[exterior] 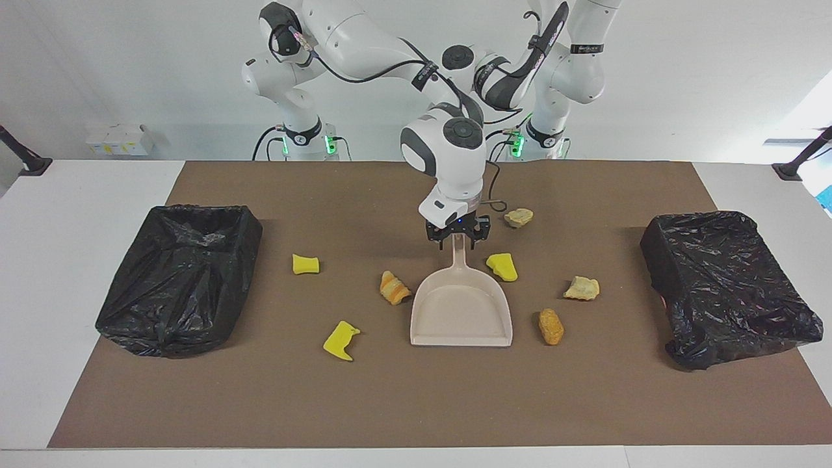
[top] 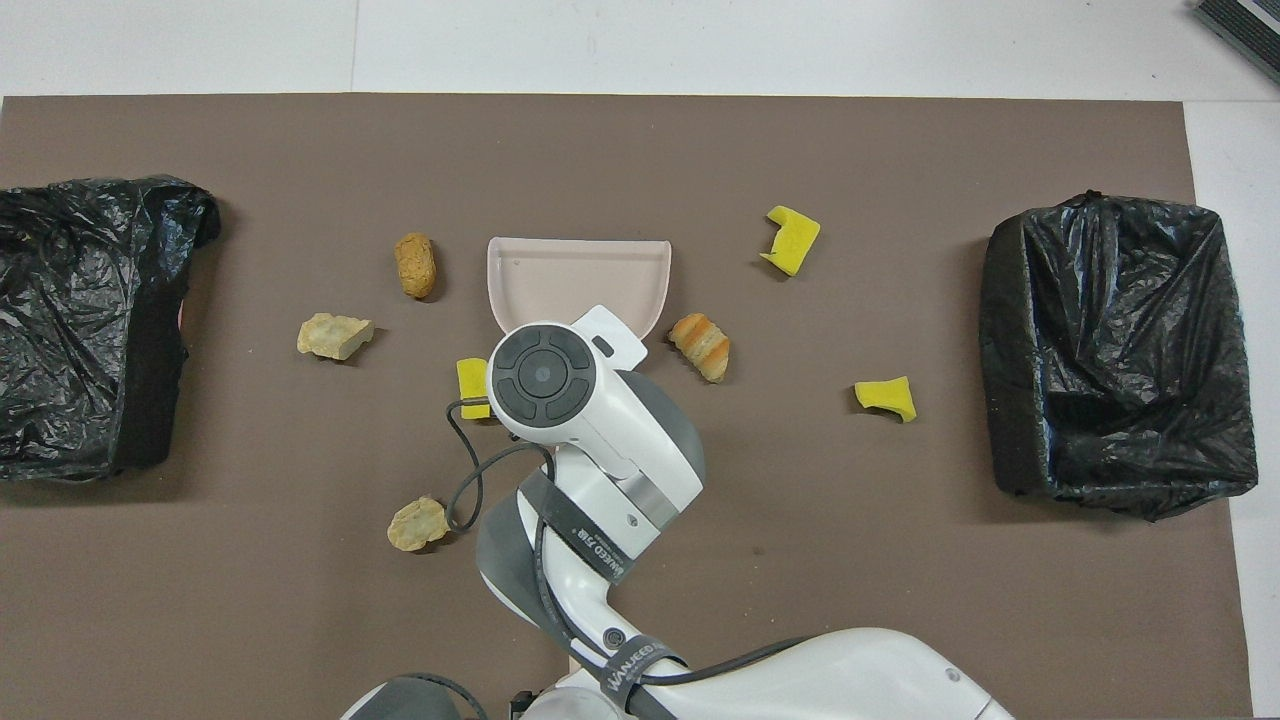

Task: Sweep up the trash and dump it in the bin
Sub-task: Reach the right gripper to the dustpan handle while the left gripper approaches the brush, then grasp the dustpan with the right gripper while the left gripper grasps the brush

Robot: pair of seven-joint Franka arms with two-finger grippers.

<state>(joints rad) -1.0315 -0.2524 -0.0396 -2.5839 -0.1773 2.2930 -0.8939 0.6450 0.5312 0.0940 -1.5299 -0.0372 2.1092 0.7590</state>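
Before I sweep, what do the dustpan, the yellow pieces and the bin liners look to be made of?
Dustpan: smooth beige moulded plastic, going by its even matte sheen.
Yellow pieces: probably foam, matte with cut, notched edges.
Bin liners: thin black plastic film, crinkled and glossy.

Bright, even light, seemingly from above; shadows beside the bins (exterior: 179,279) are soft and short. Their black plastic glints faintly. Both views sharp, without visible edge distortion.

A robotics lab: two white arms (exterior: 364,39) bolted behind a white table (exterior: 78,195) mostly covered by a brown mat, blank walls.
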